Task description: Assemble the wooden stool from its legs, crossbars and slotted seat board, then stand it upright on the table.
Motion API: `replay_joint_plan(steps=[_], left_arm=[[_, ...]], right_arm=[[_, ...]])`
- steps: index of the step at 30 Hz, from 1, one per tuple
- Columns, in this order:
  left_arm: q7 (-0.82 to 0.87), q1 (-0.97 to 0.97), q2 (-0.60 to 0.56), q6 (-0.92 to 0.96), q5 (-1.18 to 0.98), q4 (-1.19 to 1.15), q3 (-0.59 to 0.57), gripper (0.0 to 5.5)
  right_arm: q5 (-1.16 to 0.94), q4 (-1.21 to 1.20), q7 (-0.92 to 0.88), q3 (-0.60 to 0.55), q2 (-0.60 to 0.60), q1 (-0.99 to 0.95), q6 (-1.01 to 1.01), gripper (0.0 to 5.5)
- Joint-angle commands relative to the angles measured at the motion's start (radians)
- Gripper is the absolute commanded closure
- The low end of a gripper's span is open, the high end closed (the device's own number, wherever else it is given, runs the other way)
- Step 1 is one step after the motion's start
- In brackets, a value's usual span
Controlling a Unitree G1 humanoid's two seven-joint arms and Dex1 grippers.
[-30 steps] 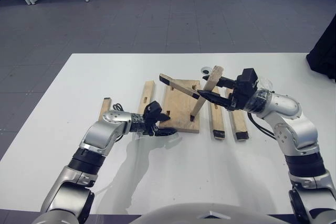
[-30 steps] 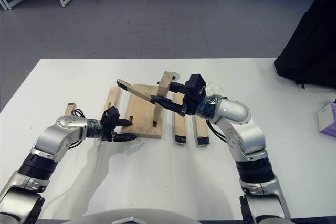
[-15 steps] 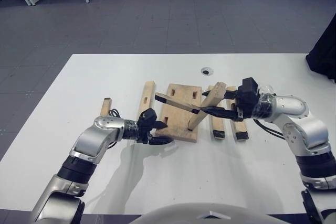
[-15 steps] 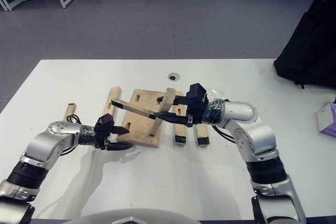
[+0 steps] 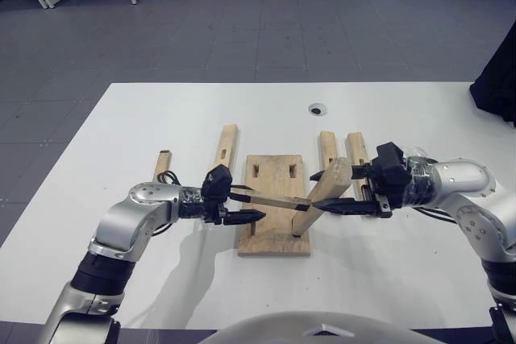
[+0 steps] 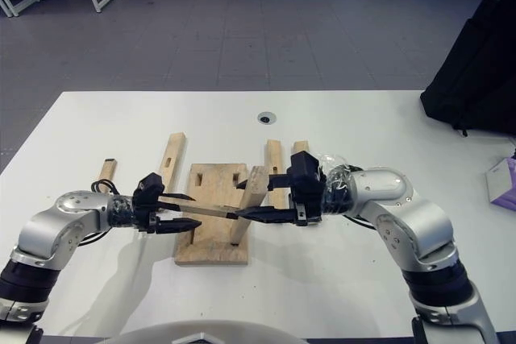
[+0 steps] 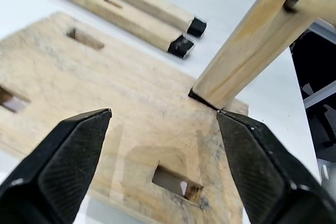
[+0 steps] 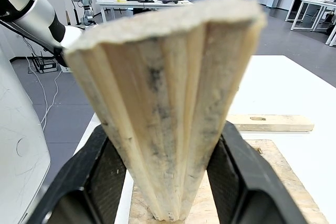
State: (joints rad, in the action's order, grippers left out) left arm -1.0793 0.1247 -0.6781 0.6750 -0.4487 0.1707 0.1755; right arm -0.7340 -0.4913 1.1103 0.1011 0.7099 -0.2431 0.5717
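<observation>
1. The seat board (image 5: pixel 270 235) lies flat on the table (image 5: pixel 161 110), around the middle from front to back and about midway between the left and right edges. Its slots face up.
2. The held leg (image 5: pixel 332 176) stands tilted on the board. Its dark lower end rests on the board's right part and its top leans toward the table's right edge.
3. The crossbar (image 5: pixel 274 200) runs from that leg out to the left, above the board's middle, and is raised off the wood.
4. The right gripper (image 5: pixel 321 193) pinches the held leg from both sides, one finger on each face.
5. The left gripper (image 7: pixel 164 116) is spread wide over the board's left side. The crossbar's dark free end sits between its fingers in the head views. I cannot tell whether either finger touches the crossbar.
6. A slotted loose leg (image 5: pixel 227 148) lies just left of the board's far end.
7. A short piece (image 5: pixel 162 165) lies further toward the left edge.
8. Two more legs (image 5: pixel 327 149) (image 5: pixel 357 151) lie side by side beyond the right gripper.
9. A round hole (image 5: pixel 317 108) sits in the tabletop toward the far edge.
</observation>
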Motion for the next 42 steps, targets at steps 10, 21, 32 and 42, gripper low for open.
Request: replay_joint_plan(steps=[10, 21, 32, 42], left_arm=[[0.029, -0.018, 0.0, -0.072, 0.108, -0.087, 0.123, 1.78], [0.047, 0.003, 0.004, -0.058, 0.046, 0.011, 0.023, 1.78], [0.043, 0.004, 0.019, -0.056, -0.013, 0.039, -0.013, 1.78], [0.067, 0.014, 0.05, -0.067, 0.005, 0.034, 0.005, 1.78]], right_arm=[[-0.085, 0.078, -0.094, -0.144, -0.039, -0.138, 0.033, 3.48], [0.04, 0.073, -0.084, -0.019, -0.069, 0.008, -0.03, 3.48], [-0.04, 0.14, -0.159, -0.145, -0.103, -0.127, -0.027, 3.48], [0.135, 0.33, -0.284, -0.148, -0.191, -0.268, -0.19, 3.49]])
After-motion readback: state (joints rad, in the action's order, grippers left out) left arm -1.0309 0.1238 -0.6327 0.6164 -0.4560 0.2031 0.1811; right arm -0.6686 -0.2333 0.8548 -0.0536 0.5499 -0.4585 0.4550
